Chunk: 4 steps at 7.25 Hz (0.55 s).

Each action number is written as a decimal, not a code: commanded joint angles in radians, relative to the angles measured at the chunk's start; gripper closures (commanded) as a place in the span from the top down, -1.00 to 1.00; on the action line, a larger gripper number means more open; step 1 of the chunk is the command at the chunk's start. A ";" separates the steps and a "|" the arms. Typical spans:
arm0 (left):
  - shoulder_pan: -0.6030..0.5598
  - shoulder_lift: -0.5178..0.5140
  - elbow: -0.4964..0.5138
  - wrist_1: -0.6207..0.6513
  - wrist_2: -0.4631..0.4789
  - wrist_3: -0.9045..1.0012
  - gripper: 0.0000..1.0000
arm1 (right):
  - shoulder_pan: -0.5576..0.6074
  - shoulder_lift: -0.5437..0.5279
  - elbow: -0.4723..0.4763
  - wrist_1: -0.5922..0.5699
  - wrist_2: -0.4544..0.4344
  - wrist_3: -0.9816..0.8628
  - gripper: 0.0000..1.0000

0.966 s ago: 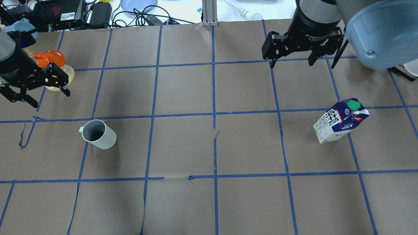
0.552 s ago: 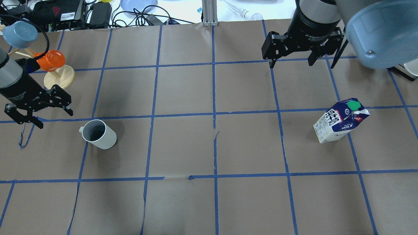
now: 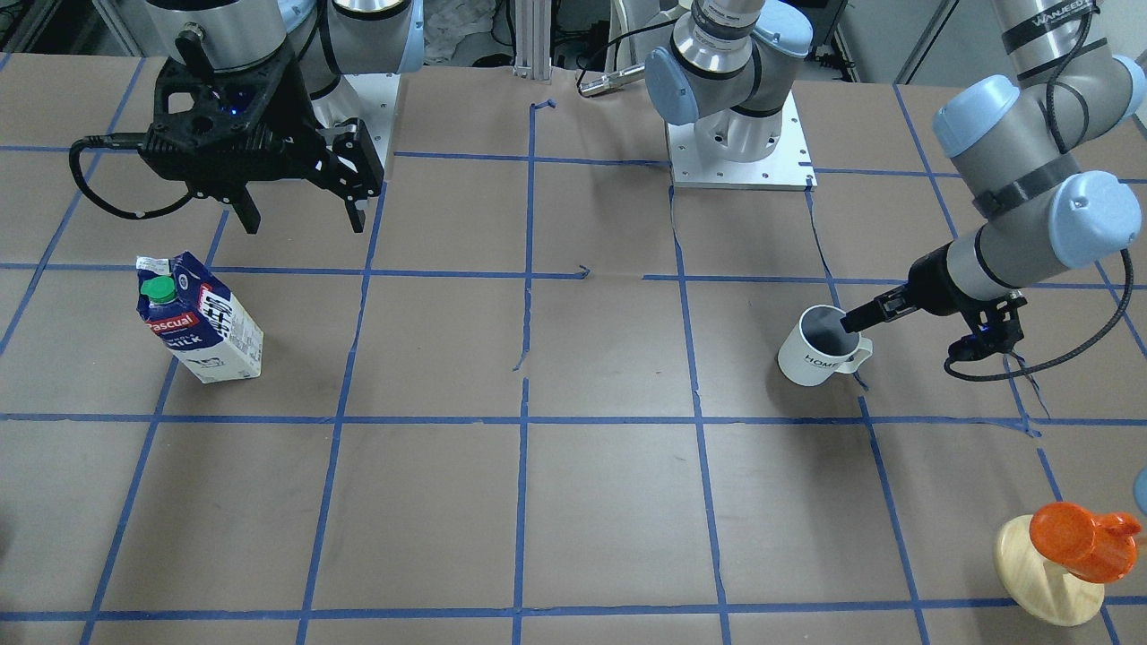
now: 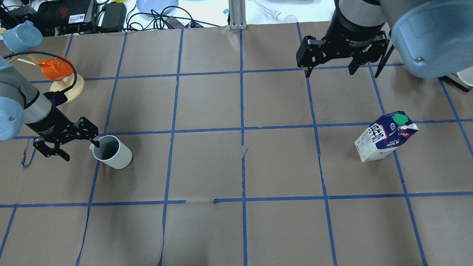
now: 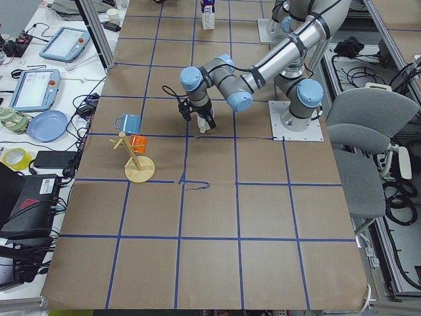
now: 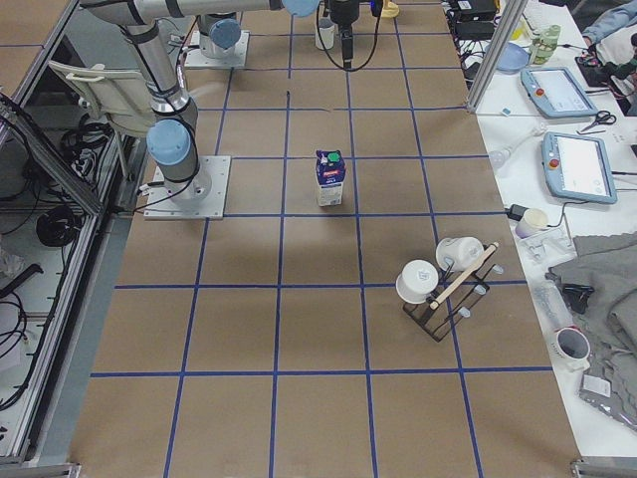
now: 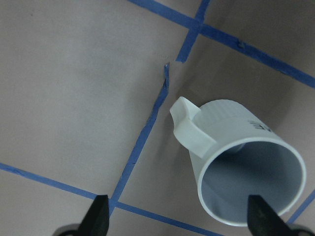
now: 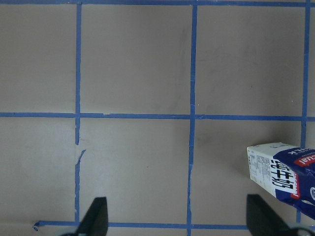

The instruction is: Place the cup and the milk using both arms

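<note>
Left end effector (image 4: 81, 151) is low at the white ceramic mug with the dark grey inside (image 4: 111, 152), and its black fingers are spread wide. In the left wrist view one fingertip (image 7: 257, 212) sits over the mug's open mouth and the other (image 7: 100, 211) is out past the side handle, so the handle-side wall lies between them; I cannot tell whether either touches. The mug stands upright on the brown paper worktop with the blue tape grid (image 4: 236, 166), on the robot's left side.

On the other side, the dark blue and white gable-top milk carton with the green screw cap (image 4: 386, 136) stands upright on the worktop, alone. Right end effector (image 4: 329, 72) hangs above the worktop well apart from it, fingers spread, holding nothing.

Beyond the left arm an orange cup hangs on a wooden mug tree with a round base (image 4: 55, 68).
</note>
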 commanded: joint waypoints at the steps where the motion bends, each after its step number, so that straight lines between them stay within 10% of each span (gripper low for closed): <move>1: -0.001 -0.037 -0.002 0.003 -0.024 0.003 1.00 | 0.000 0.001 0.002 -0.001 0.000 0.000 1.00; 4: -0.001 -0.063 -0.004 0.003 -0.024 0.003 1.00 | 0.000 0.002 0.000 -0.001 0.000 0.000 1.00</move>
